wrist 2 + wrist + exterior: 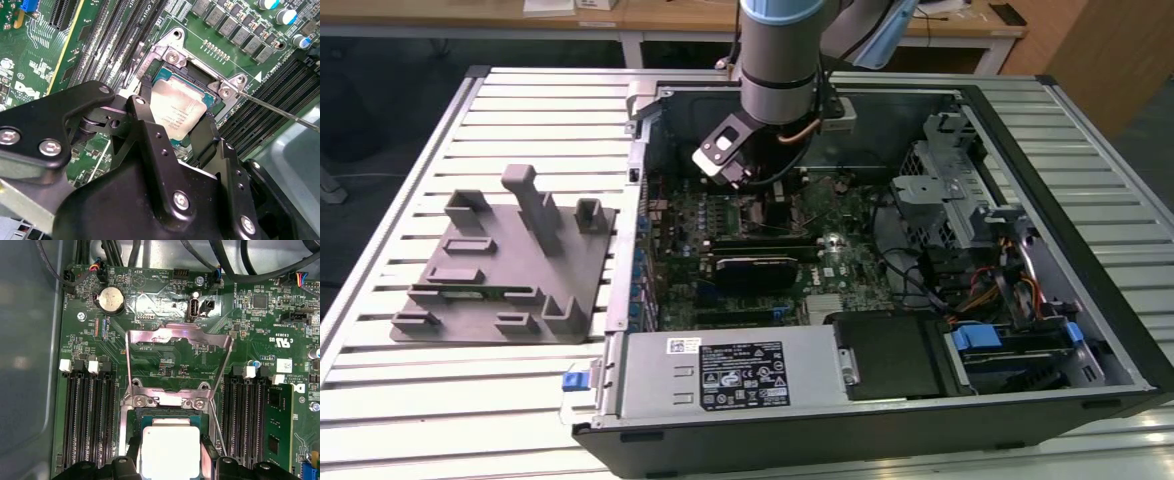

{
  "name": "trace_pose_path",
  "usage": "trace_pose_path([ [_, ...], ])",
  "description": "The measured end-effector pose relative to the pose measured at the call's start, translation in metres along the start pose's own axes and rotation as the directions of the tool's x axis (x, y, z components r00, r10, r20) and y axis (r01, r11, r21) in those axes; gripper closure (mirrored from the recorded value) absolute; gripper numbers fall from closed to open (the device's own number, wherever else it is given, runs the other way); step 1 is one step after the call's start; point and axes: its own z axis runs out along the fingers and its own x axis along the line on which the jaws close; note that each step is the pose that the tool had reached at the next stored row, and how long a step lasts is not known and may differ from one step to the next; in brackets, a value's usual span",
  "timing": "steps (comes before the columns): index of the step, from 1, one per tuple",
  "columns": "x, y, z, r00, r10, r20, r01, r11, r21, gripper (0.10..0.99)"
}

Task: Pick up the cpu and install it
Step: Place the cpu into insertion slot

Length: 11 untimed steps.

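The cpu (pixel 177 107) is a flat square chip with a silver top. It sits within the black-framed motherboard socket (pixel 172 50), directly between my two black fingers (pixel 145 102). My gripper (pixel 175 114) is shut on the cpu's opposite edges in both wrist views. In the first wrist view the cpu (pixel 170 450) lies just below the raised metal load plate (pixel 177 357), with the gripper (pixel 171 454) around it. In the exterior view the gripper (pixel 761 190) reaches down into the open computer case (pixel 640 330), over the motherboard's upper middle.
A thin socket lever (pixel 280 111) sticks out beside the socket. Memory slots (pixel 90 415) flank it, and one holds a memory stick (pixel 277 425). A grey fixture block (pixel 500 265) stands on the slatted table at the exterior view's left. The power supply (pixel 720 375) and drive cage (pixel 947 190) border the board.
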Motion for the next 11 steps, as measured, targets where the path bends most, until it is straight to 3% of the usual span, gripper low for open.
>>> trace_pose_path([
  [11,0.0002,0.0001,0.0011,1.0,0.001,-0.0012,-0.001,1.0,-0.001,0.533],
])
